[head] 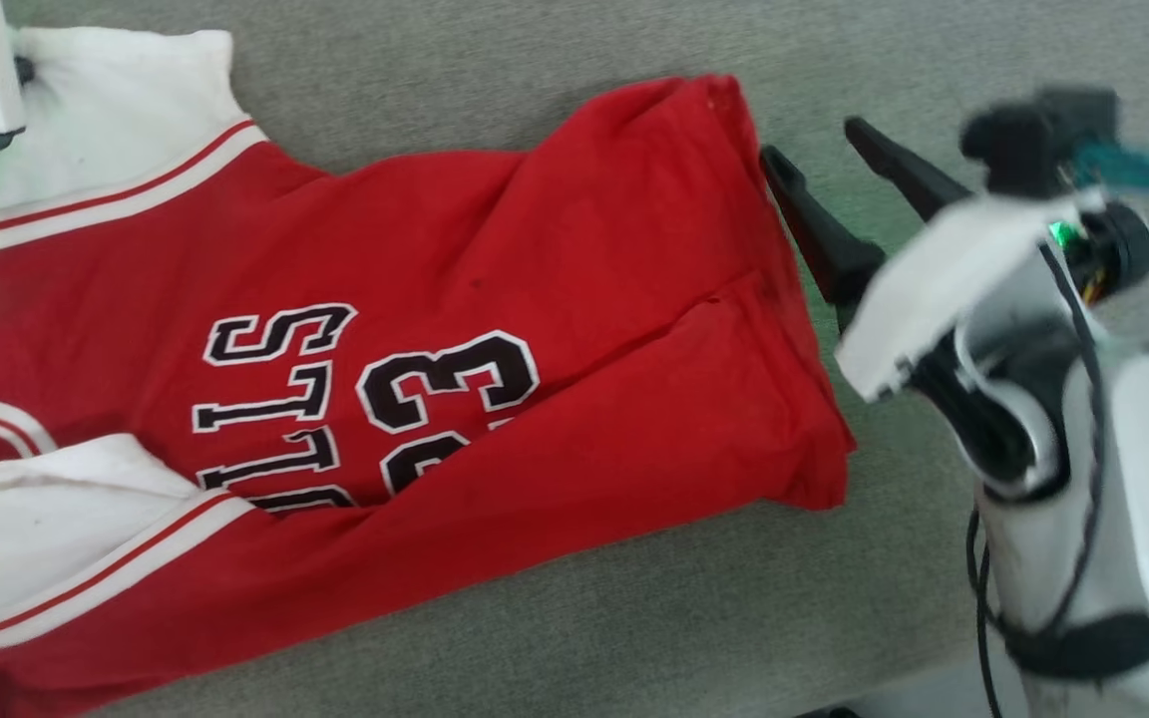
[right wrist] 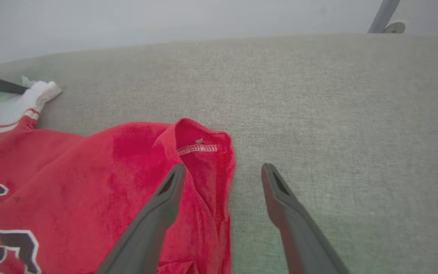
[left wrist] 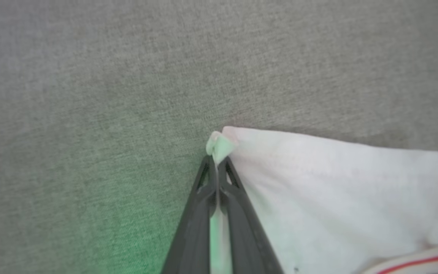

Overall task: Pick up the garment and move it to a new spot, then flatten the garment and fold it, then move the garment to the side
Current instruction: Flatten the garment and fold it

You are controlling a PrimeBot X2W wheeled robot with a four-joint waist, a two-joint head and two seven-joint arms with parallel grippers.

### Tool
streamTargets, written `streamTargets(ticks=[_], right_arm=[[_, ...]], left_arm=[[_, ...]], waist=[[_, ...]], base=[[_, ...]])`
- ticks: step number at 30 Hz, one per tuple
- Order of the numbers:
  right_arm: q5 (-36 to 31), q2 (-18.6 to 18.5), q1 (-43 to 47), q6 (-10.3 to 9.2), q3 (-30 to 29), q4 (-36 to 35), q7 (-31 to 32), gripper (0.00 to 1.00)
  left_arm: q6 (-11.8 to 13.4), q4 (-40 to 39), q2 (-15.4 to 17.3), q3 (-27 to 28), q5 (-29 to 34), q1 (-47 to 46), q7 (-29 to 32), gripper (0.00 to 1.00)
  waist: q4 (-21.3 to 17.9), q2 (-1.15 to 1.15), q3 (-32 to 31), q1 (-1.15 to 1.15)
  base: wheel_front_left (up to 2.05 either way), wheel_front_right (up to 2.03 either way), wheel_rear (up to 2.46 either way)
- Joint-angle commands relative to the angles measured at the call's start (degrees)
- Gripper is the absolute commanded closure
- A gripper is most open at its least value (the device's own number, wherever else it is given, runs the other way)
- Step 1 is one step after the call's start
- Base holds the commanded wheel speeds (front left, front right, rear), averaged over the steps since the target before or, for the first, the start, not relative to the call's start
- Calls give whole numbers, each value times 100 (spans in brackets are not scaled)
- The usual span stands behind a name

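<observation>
Grey woven cloth covers the counter (head: 555, 618), and the garment (head: 535, 349) lies across it, lettered side up, with its white sleeve ends toward the counter's left side and its red hem toward the right.

At the far-left corner of the shirt, the left claw (left wrist: 216, 161) is pinched shut on the very tip of a white sleeve end (left wrist: 337, 198). Only a small nub of cloth pokes past the fingertips. That is the first worry: so thin a bite could slip free as soon as the arm lifts or pulls, dropping the sleeve back in a heap.

Across the middle, the body of the shirt is not flat. A long crease runs toward the hem, and the near sleeve lies folded over the chest. Pulling from one end alone would probably drag these wrinkles along rather than clear them.

On the right, the right claw (right wrist: 223, 167) stands wide open with nothing in it. One finger is over the rolled red hem corner (right wrist: 203, 148) and the other is over bare counter. The head view blurs this arm, so its height above the cloth is hard to judge there, but it is well clear. Closing from here would catch nothing at all. If the left arm then moves, the unheld hem would trail and bunch, and the shirt could skew toward the counter's near edge.
</observation>
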Motion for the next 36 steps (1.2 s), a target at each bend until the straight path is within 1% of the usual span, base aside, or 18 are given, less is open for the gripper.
streamTargets(ticks=[1,6,10,16,17,18,19,20,21,23,28,29,30,36], right_arm=[[-7,-89,-325,-3,112,226,249,0],[-101,-275,-1265,-3,419,1163,1002,0],[-83,-320,-1826,-4,679,1852,1464,0],[-54,-352,-2178,-3,1034,2872,2278,0],[-54,-352,-2178,-3,1034,2872,2278,0],[-34,-349,-2189,-3,1136,3010,2464,0],[22,-355,-2190,-2,1215,3093,2604,56],[73,-361,-2205,-1,1254,3143,2679,100],[117,-423,-2314,-2,1262,3191,2696,100],[137,-492,-2394,-5,1213,3139,2510,100],[186,-661,-2369,-7,1197,2984,2098,100],[186,-661,-2369,-7,1197,2984,2098,100],[195,-740,-2311,-7,1182,2910,1923,100],[233,-1052,-1955,-6,1095,2588,1580,100]], left_arm=[[-60,132,-171,-146,111,191,-8,100],[-208,281,-392,-173,126,-15,-119,100],[-323,410,-539,-177,135,-123,-211,100],[-459,606,-704,-192,145,-210,-344,100],[-459,606,-704,-192,145,-210,-344,100],[-465,641,-724,-207,165,-221,-360,100],[-492,676,-751,-220,180,-228,-377,100],[-504,703,-773,-214,181,-244,-403,100],[-513,759,-824,-201,189,-288,-497,100],[-556,809,-878,-173,171,-329,-585,100],[-701,854,-959,-175,202,-430,-780,100],[-701,854,-959,-175,202,-430,-780,100],[-768,847,-975,-159,177,-450,-842,100],[-929,666,-940,-189,129,-345,-845,100]], waist=[[79,0,38,0],[249,0,93,0],[376,0,127,0],[511,0,118,0],[511,0,118,0],[530,0,107,0],[548,0,91,0],[565,0,75,0],[614,0,33,0],[668,0,-28,0],[836,0,-259,0],[836,0,-259,0],[910,0,-380,0],[1153,0,-758,0]], base=[[0,0,0],[0,0,0],[0,0,0],[0,0,0],[0,0,0],[0,0,0],[0,0,0],[0,0,0],[0,0,0],[0,0,0],[0,0,0],[0,0,0],[0,0,0],[0,0,0]])
